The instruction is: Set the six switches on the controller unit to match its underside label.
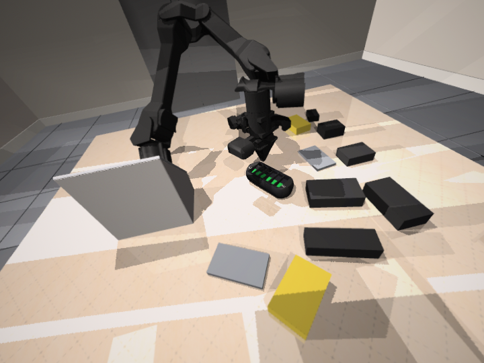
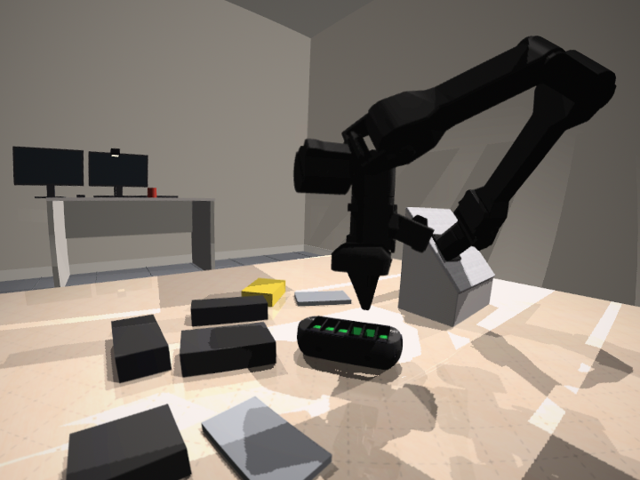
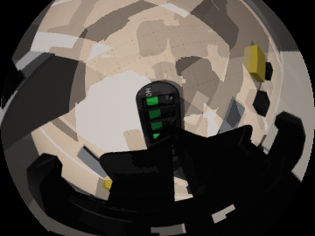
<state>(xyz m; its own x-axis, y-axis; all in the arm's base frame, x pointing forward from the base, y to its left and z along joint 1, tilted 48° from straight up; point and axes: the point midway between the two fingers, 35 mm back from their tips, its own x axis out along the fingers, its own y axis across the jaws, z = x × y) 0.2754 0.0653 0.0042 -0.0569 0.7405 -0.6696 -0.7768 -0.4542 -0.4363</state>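
I hold the black gripper — pinched shut, empty — just above the dark grey oval six-switch controller unit on the table.

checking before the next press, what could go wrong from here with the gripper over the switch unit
The gripper is shut to a point and hovers just above the controller unit. Coming down slightly off could press the wrong rocker or the wrong end.

A slanted push might slide the unit toward the black block beside it.

The unit sits on its base, label hidden, so these green switches may not match it.
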